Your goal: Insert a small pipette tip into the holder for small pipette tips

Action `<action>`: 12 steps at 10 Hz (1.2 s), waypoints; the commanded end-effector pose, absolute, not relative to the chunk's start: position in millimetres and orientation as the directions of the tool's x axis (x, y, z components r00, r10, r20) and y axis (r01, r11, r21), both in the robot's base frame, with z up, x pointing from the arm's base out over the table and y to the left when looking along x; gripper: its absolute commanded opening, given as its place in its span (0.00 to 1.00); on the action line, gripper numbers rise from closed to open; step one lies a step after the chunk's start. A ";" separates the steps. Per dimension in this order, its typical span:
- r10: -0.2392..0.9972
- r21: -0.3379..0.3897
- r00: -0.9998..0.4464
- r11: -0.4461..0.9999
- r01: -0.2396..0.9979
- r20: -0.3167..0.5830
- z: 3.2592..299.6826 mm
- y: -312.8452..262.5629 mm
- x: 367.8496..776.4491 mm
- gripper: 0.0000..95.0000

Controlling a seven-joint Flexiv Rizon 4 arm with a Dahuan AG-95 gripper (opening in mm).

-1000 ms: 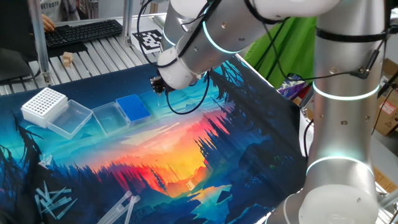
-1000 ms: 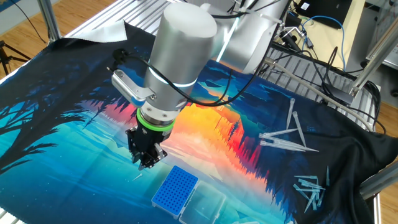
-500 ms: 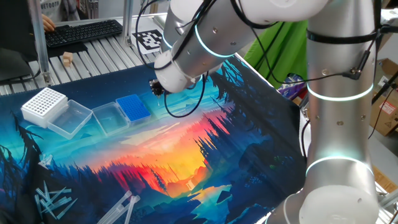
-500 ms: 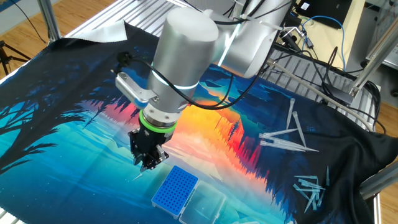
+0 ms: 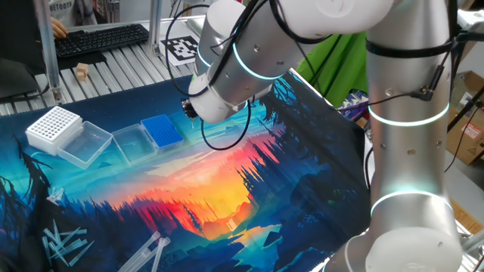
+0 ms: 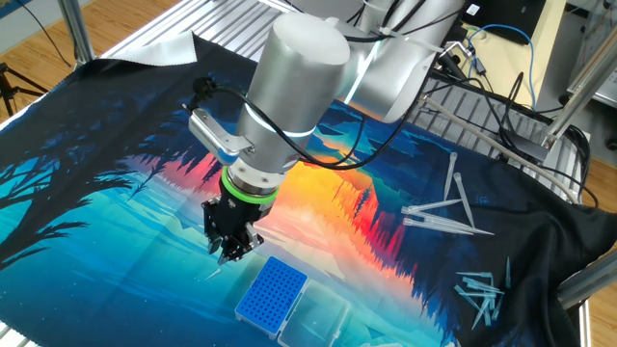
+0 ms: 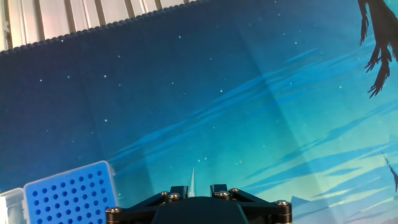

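Note:
My gripper [image 6: 228, 253] hangs above the mat just beside the blue holder for small pipette tips [image 6: 271, 293], on its far-left side. It is partly open above the small pipette tip [image 6: 217, 271], a thin whitish cone that lies on the mat. In the hand view the tip [image 7: 192, 180] shows between the two fingers and the holder [image 7: 67, 194] lies at the lower left, its grid of holes visible. In the first fixed view the gripper [image 5: 190, 110] is right of the holder [image 5: 161, 130], whose clear lid [image 5: 130, 141] lies open.
A larger white perforated rack [image 5: 54, 126] with its clear lid [image 5: 85, 143] stands left of the blue holder. Long clear tips lie scattered at the mat's edge [image 6: 443, 207], with a pile of more [image 6: 479, 291]. A keyboard [image 5: 100, 38] lies beyond the mat.
The gripper has shifted slightly with the tip still lying on the mat, staying beside the blue holder. The arm's upper joints have swung a little.

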State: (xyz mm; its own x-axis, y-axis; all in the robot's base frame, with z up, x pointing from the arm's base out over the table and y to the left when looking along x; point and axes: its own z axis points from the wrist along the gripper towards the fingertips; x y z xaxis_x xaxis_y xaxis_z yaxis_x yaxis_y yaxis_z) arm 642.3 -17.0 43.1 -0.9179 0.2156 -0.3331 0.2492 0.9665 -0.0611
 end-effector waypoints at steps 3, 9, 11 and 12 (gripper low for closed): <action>0.205 -0.066 -0.914 0.968 0.242 -0.349 42.2 -16.9 643.6 0.20; 0.185 -0.075 -0.906 0.970 0.230 -0.382 39.5 -15.8 641.9 0.20; 0.186 -0.074 -0.905 0.970 0.231 -0.382 37.7 -16.6 641.8 0.20; 0.186 -0.073 -0.905 0.970 0.231 -0.382 35.1 -18.5 642.4 0.20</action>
